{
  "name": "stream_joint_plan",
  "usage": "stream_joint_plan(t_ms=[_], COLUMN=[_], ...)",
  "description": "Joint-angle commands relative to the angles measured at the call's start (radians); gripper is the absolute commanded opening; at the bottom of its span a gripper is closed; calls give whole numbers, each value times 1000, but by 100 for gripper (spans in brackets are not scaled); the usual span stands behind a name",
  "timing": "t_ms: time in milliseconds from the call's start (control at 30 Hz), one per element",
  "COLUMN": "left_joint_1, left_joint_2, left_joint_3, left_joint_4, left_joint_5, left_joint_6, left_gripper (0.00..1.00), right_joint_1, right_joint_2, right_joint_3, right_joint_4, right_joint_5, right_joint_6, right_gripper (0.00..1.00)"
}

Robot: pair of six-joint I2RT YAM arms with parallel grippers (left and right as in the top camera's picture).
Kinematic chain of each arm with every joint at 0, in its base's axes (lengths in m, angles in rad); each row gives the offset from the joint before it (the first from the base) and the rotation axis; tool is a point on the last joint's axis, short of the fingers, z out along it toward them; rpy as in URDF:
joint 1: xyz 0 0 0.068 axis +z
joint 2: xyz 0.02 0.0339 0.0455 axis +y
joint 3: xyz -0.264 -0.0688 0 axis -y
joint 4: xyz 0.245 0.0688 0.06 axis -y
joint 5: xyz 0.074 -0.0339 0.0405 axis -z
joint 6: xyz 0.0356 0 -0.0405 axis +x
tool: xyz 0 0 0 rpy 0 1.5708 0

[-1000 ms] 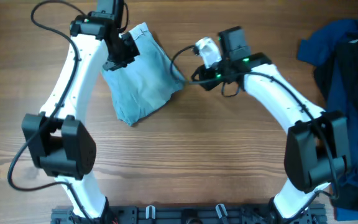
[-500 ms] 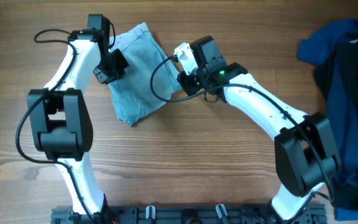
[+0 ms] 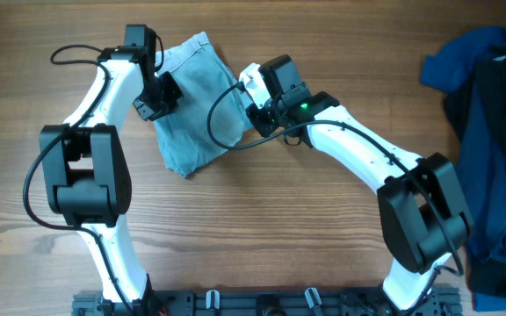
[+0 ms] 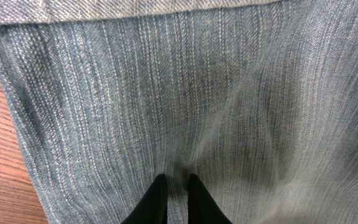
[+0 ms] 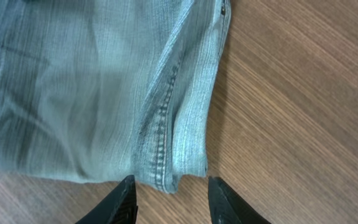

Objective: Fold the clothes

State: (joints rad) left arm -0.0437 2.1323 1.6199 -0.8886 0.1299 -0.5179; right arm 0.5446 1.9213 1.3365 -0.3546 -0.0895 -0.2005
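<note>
The light blue faded jeans [image 3: 198,98] lie folded into a compact bundle at the back of the wooden table. My left gripper [image 3: 154,98] is at their left edge. In the left wrist view denim [image 4: 216,93] fills the frame, and the nearly closed fingertips [image 4: 174,190] pinch a small ridge of cloth. My right gripper [image 3: 255,112] is at the bundle's right corner. In the right wrist view its open fingers [image 5: 171,199] straddle the stitched seam corner of the jeans [image 5: 166,168], some way above the table.
A dark blue garment [image 3: 464,66] and a black garment [image 3: 503,132] are piled at the table's right edge. Bare wood [image 3: 262,219] lies in front of the jeans. Both arm cables loop near the bundle.
My left gripper has moved down and slightly back to the bundle's left edge. My right gripper has moved left to the jeans' right corner.
</note>
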Motion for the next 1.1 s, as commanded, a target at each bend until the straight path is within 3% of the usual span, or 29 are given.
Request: stream_joint_plan(t_ms=[0,300,567,800,933,1067], left_joint_1=[5,5,5,5,5,5], left_joint_2=[10,10,10,10,10,10], left_joint_3=[-19,-19,-19,-19,-19,-19], left_joint_4=[3,3,6,6,6,6], left_joint_5=[12,12,12,12,12,12], left_joint_6=[-7,-6,-7,-7,-7,-7], left_gripper=[13,13,14,14,14,14], right_joint_1=[3,14,72,84,84,87], right_joint_2=[66,67,84,84,84,84], right_joint_3=[-3,-3,-3,-3,-3,-3], right_joint_4=[5,25,29,38,51,57], right_joint_5=[19,7,134,181,202,204], right_joint_6=[-41,-31,-25,28,82,98], right_gripper=[38,43,43,39,30,34])
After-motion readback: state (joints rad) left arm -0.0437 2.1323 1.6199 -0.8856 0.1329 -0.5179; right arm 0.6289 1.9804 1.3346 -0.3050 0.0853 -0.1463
